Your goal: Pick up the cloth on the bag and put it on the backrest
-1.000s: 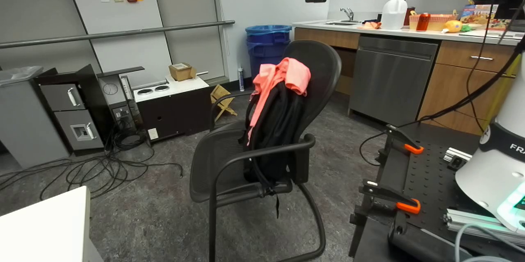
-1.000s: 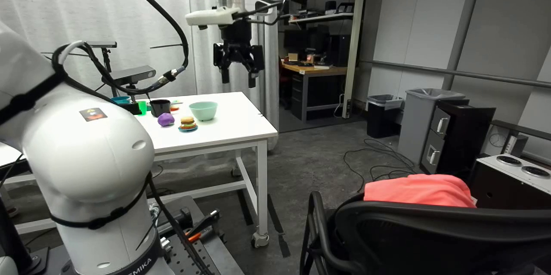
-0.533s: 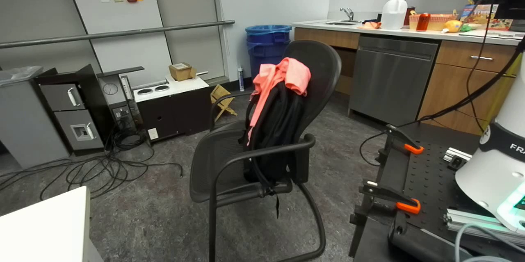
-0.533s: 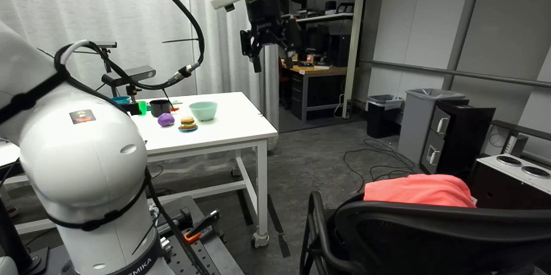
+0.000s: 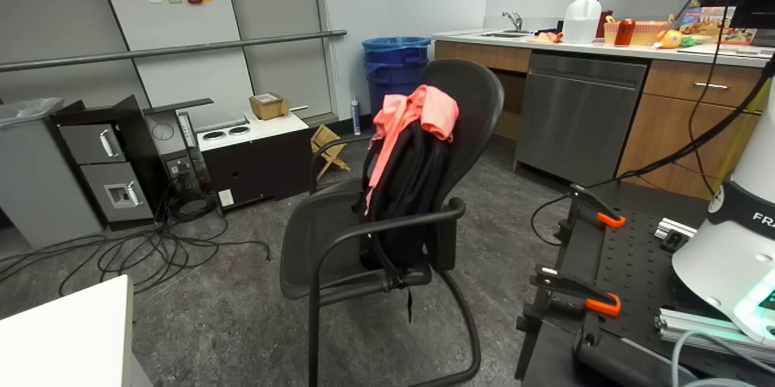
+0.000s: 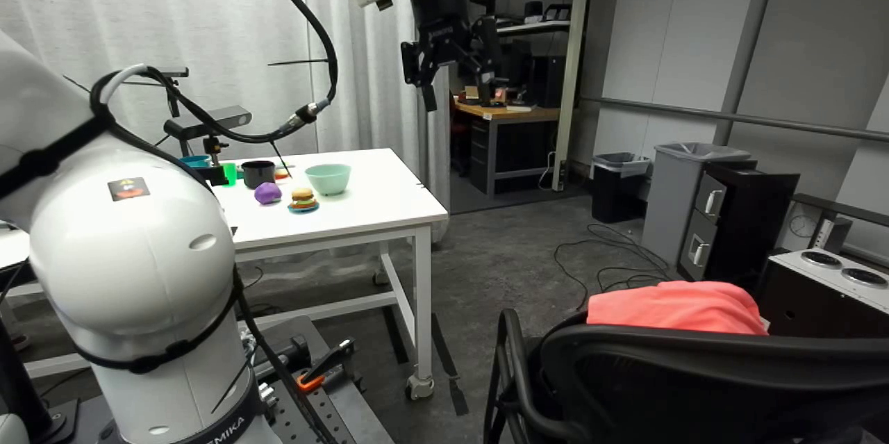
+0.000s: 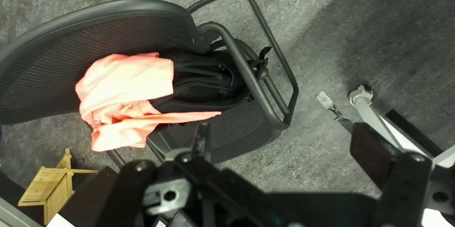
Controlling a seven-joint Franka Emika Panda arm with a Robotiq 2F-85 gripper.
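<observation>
The salmon-pink cloth (image 5: 418, 111) lies crumpled over the top of a black bag (image 5: 405, 199), with one strip hanging down its front. The bag stands on the chair seat against the black mesh backrest (image 5: 475, 96). In an exterior view the cloth (image 6: 674, 308) shows above the backrest (image 6: 694, 374), which hides the bag. In the wrist view the cloth (image 7: 124, 81) and bag (image 7: 206, 81) lie above and left of the jaws, against the backrest (image 7: 124, 35). My gripper (image 6: 458, 98) is open, empty and tilted, high up and apart from the cloth. It also shows in the wrist view (image 7: 282, 131).
The chair has armrests (image 5: 393, 226) on both sides. A white table (image 6: 389, 208) holds a green bowl (image 6: 328, 178), a toy burger (image 6: 303, 199) and a black cup (image 6: 258, 174). A toy stove (image 5: 254, 132) and loose cables (image 5: 163, 248) are on the floor beyond the chair.
My gripper has moved up and to the right in an exterior view and has tilted, and it has nearly left the top of the frame elsewhere. Cloth, bag and chair have not moved.
</observation>
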